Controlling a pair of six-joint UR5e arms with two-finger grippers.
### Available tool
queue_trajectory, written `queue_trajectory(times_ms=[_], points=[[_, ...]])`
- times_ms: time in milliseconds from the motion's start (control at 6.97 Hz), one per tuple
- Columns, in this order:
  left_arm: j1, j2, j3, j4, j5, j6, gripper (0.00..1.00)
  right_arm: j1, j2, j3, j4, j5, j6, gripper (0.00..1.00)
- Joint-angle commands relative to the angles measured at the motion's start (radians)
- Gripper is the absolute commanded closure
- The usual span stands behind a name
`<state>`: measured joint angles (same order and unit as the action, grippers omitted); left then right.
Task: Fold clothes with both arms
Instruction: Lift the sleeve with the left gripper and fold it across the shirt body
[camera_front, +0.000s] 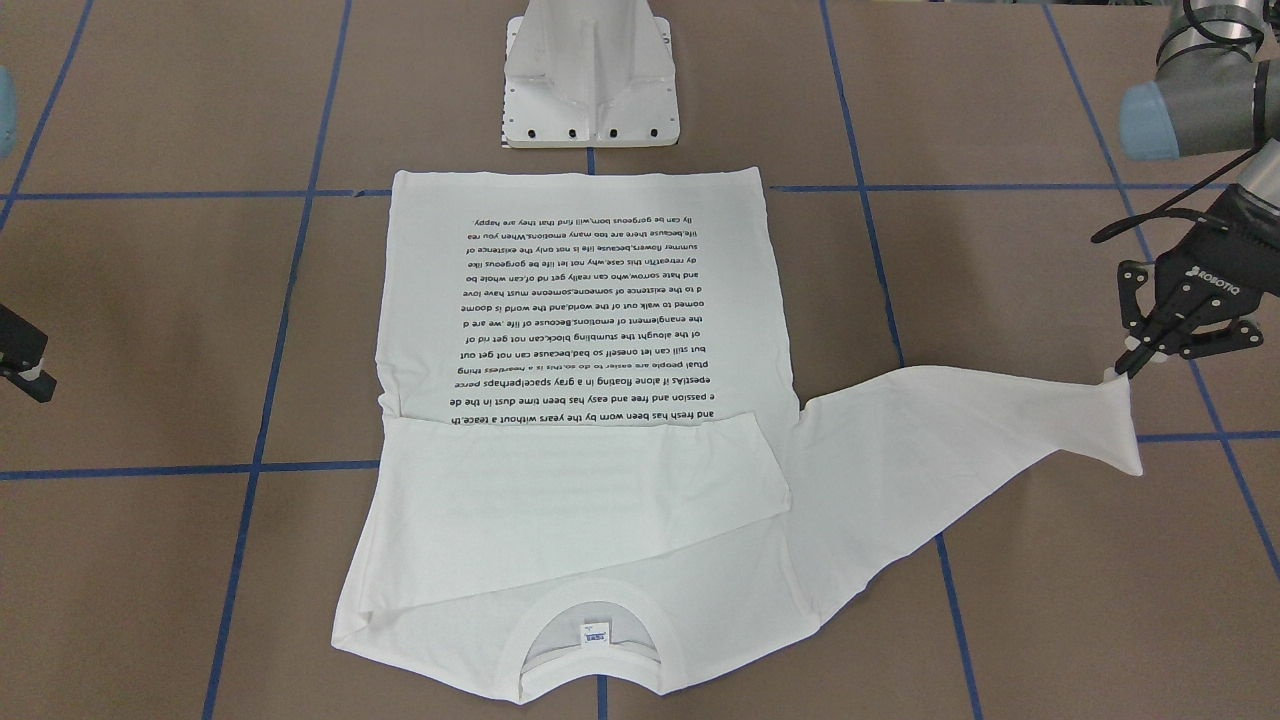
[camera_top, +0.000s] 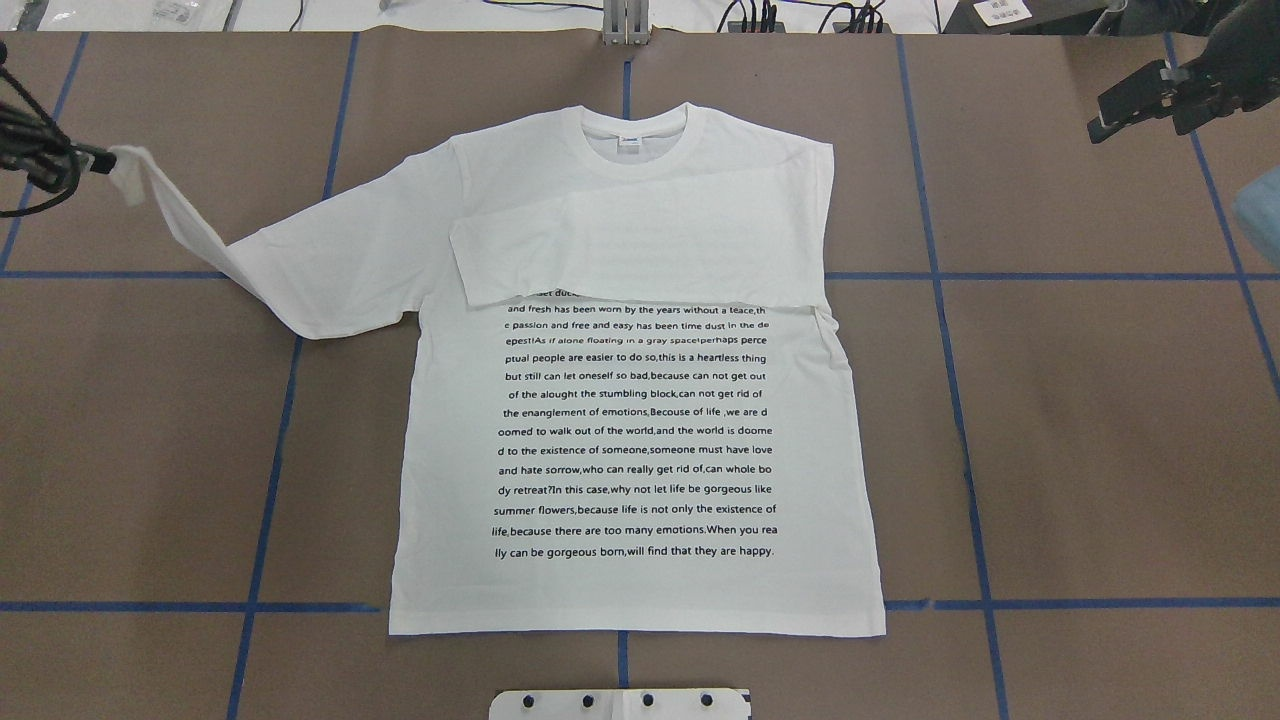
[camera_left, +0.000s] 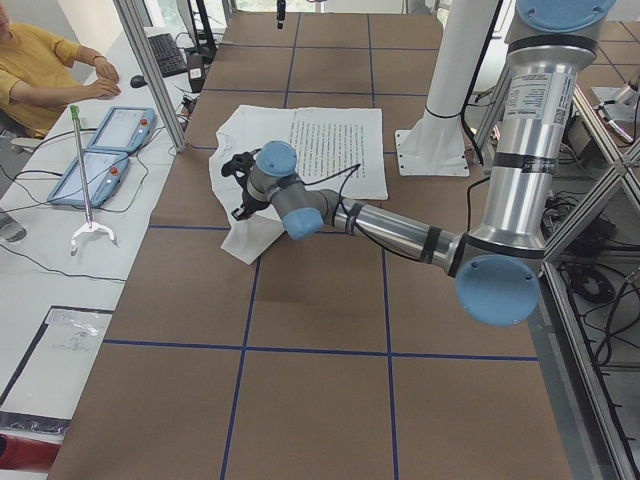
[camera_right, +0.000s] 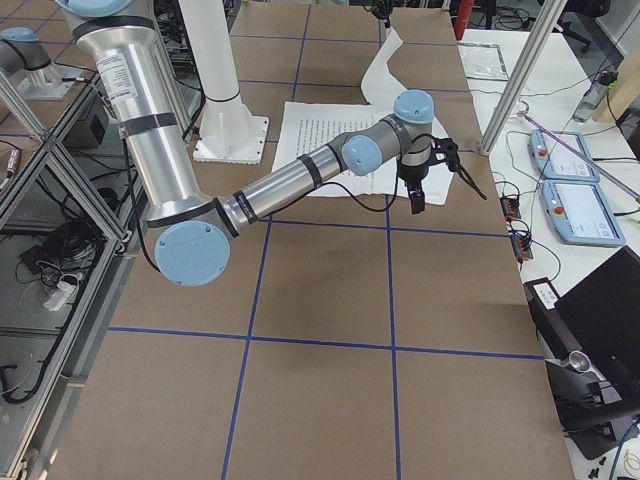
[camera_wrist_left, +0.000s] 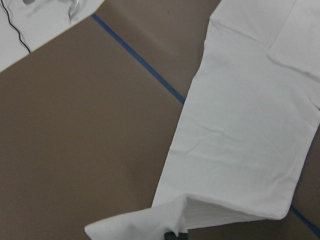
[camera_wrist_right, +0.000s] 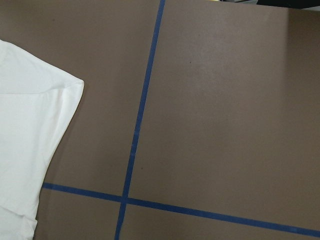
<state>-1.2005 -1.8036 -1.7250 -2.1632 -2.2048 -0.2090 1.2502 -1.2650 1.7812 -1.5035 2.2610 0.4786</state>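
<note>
The white T-shirt (camera_top: 640, 440) lies flat on the brown table, text side up, with its collar (camera_top: 632, 135) away from the robot's base. One sleeve (camera_top: 640, 240) is folded across the chest. The other sleeve (camera_top: 260, 270) stretches out sideways, its cuff raised off the table. My left gripper (camera_top: 100, 160) is shut on that cuff, as the front view (camera_front: 1125, 370) also shows, and the sleeve (camera_wrist_left: 250, 125) trails away from it in the left wrist view. My right gripper (camera_top: 1150, 100) hovers open and empty, well clear of the shirt's far side (camera_wrist_right: 25, 125).
The white pedestal base (camera_front: 590, 80) stands just behind the shirt's hem. Blue tape lines (camera_top: 960, 400) grid the table. A side bench holds teach pendants (camera_left: 105, 150), with a seated person (camera_left: 40, 70) beside them. Cables and gear line the far edge (camera_top: 760, 15).
</note>
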Motion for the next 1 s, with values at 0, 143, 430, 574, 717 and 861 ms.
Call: queue_trajectory(times_ms=[0, 143, 430, 574, 717, 861], points=[[0.001, -0.271, -0.001, 0.275, 0.004, -0.068, 1.00, 0.000, -0.005, 0.001, 0.002, 0.000, 0.002, 0.00], [0.046, -0.340, 0.004, 0.279, 0.007, -0.219, 1.00, 0.000, -0.014, 0.006, 0.002, 0.000, 0.002, 0.00], [0.305, -0.481, 0.022, 0.278, 0.232, -0.474, 1.00, 0.000, -0.027, 0.006, 0.003, 0.000, 0.002, 0.00], [0.382, -0.575, 0.098, 0.272, 0.307, -0.537, 1.00, 0.002, -0.028, 0.007, 0.003, 0.000, 0.002, 0.00], [0.439, -0.664, 0.176, 0.266, 0.332, -0.588, 1.00, 0.002, -0.031, 0.007, 0.003, 0.000, 0.002, 0.00], [0.476, -0.753, 0.255, 0.264, 0.362, -0.618, 1.00, 0.002, -0.034, 0.007, 0.003, 0.000, 0.002, 0.00]])
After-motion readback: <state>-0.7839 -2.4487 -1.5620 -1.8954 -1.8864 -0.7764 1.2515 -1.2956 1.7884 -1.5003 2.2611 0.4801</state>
